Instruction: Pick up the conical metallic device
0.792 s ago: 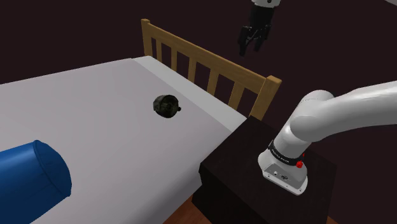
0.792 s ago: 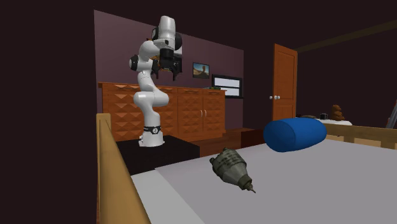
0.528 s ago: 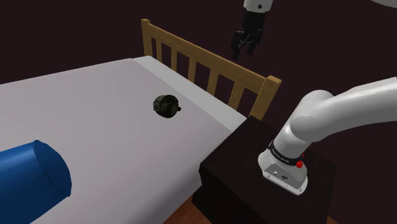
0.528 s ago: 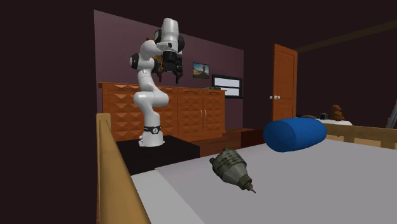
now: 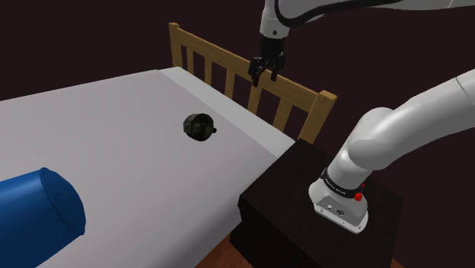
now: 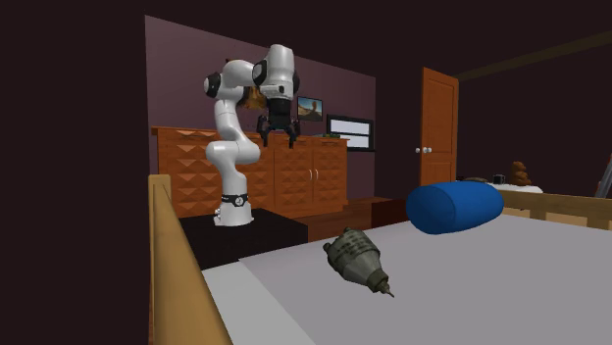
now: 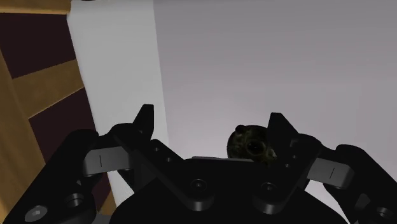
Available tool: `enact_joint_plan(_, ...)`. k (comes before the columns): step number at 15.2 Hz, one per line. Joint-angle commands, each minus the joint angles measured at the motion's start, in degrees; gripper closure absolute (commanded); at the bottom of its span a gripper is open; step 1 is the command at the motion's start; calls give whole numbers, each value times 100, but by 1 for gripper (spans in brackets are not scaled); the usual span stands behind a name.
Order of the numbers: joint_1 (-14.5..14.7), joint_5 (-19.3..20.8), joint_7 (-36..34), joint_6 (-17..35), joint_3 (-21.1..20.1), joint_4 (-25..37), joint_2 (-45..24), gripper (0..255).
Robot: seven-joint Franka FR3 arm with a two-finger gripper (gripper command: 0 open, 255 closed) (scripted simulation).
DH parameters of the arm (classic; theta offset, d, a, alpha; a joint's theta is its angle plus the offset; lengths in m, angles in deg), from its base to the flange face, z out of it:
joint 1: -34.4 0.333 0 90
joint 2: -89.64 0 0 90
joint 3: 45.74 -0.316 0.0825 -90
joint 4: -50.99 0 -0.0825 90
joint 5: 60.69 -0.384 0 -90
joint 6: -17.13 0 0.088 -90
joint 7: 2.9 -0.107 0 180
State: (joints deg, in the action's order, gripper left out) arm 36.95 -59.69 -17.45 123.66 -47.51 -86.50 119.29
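Well beyond spread jaws, seemingly: device (image 7: 249, 143)

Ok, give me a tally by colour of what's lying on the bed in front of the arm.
Dark olive: 1, the device
Blue: 1, the bolster
Total: 2

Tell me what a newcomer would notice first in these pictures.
Probably the big white arm, arching from its stand beside the bed with its open black gripper hanging high near the wooden bed rail. Next, the small dark cone-shaped device lying on the pale grey bed, and the bright blue bolster farther along it.
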Motion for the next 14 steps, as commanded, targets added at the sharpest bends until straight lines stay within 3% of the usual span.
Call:
enact_joint_plan(1, 44, -62, -146, 276, -94, 102, -398, 0)
enact_joint_plan(14, 237, -121, -879, 1746, -464, 1212, -3160, 0)
